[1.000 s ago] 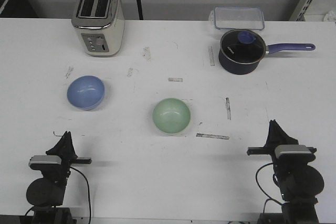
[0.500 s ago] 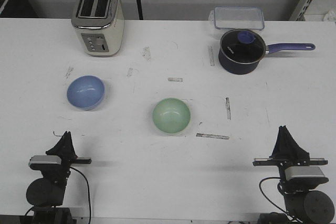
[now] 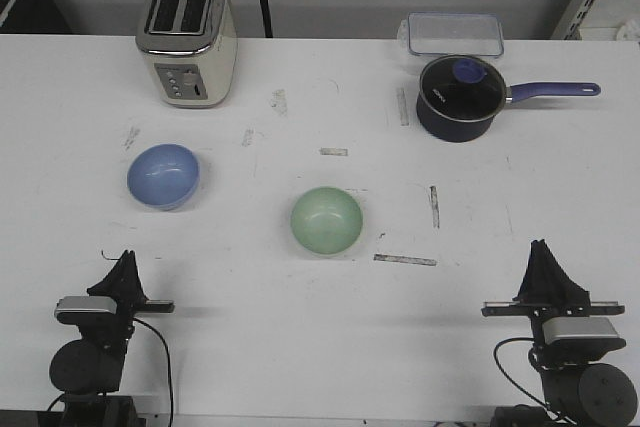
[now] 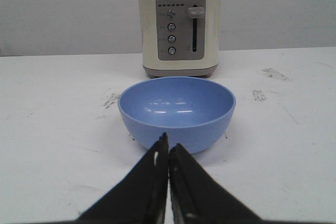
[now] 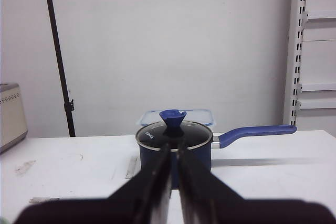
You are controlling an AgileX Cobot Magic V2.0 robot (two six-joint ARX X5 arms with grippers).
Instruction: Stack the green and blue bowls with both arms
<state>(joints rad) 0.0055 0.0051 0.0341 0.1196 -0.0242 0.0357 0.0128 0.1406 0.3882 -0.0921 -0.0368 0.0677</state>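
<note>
The blue bowl (image 3: 163, 175) sits upright on the white table at the left. The green bowl (image 3: 327, 221) sits upright near the middle, apart from it. My left gripper (image 3: 125, 258) is at the front left edge, shut and empty, pointing at the blue bowl. In the left wrist view the blue bowl (image 4: 177, 109) lies just beyond the closed fingertips of the left gripper (image 4: 168, 143), not touching them. My right gripper (image 3: 543, 247) is at the front right edge, shut and empty, well right of the green bowl. In the right wrist view it (image 5: 174, 149) points at the saucepan.
A cream toaster (image 3: 187, 35) stands at the back left, behind the blue bowl (image 4: 180, 24). A dark lidded saucepan (image 3: 458, 97) with a purple handle is at the back right (image 5: 197, 141), with a clear lidded container (image 3: 454, 34) behind it.
The right arm moved right and back toward the front edge between one second and half a second ago, then stayed still. The left arm and both bowls have not moved.
</note>
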